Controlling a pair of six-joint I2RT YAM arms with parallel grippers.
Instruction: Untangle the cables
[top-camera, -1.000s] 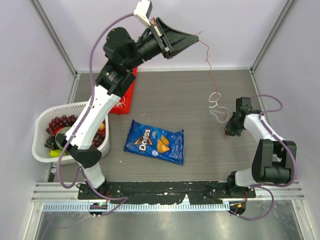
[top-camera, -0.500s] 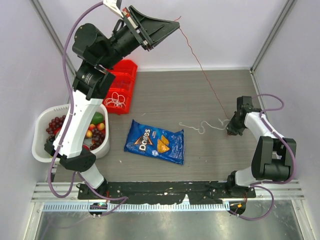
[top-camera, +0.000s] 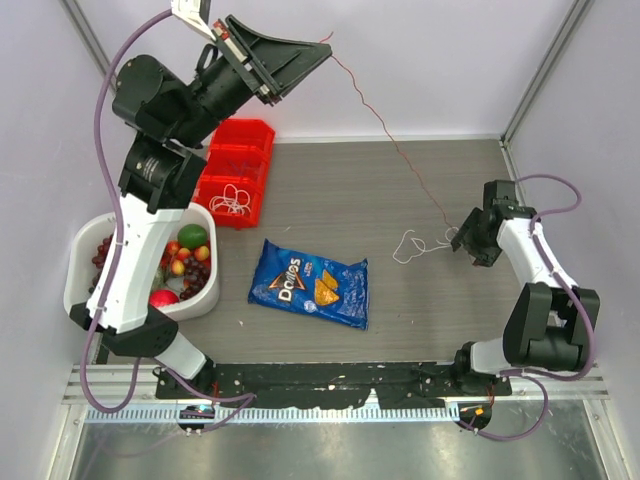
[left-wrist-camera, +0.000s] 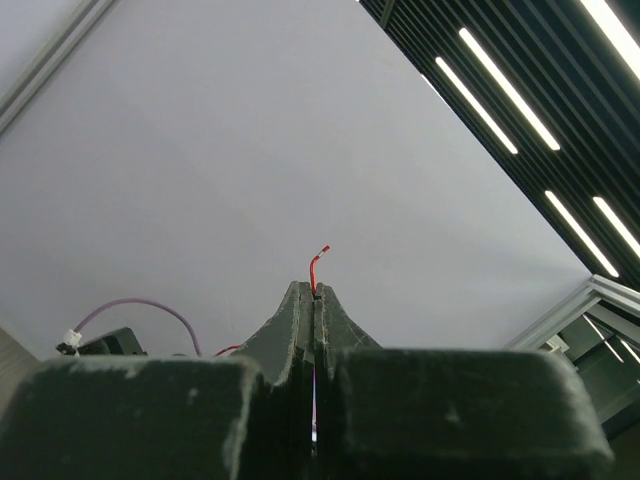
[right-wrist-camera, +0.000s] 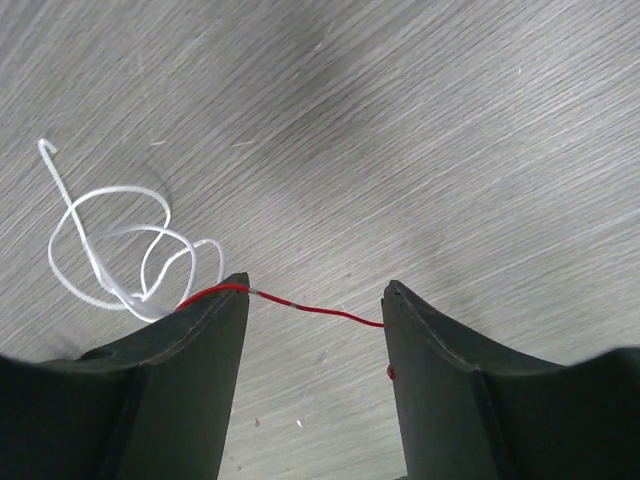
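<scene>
My left gripper (top-camera: 322, 48) is raised high at the back, shut on one end of the red cable (top-camera: 400, 150). A short red tip (left-wrist-camera: 316, 265) sticks out above its closed fingertips (left-wrist-camera: 314, 288). The red cable runs slack down and to the right, towards my right gripper (top-camera: 464, 240) low over the table. That gripper (right-wrist-camera: 315, 290) stands open, and the red cable (right-wrist-camera: 320, 311) crosses the gap between its fingers. A white cable (top-camera: 414, 245) lies looped on the table just left of it, and its loops (right-wrist-camera: 120, 250) also show in the right wrist view.
A blue chip bag (top-camera: 310, 283) lies at the table's middle. A red bin (top-camera: 250, 150) at the back left holds more white cord (top-camera: 232, 203). A white basket (top-camera: 82, 240) of fruit stands at the left edge under my left arm.
My right gripper has opened and let go of the red cable. The left arm swung further left with the red cable. The white cable, stretched out half a second ago, has bunched into loops.
</scene>
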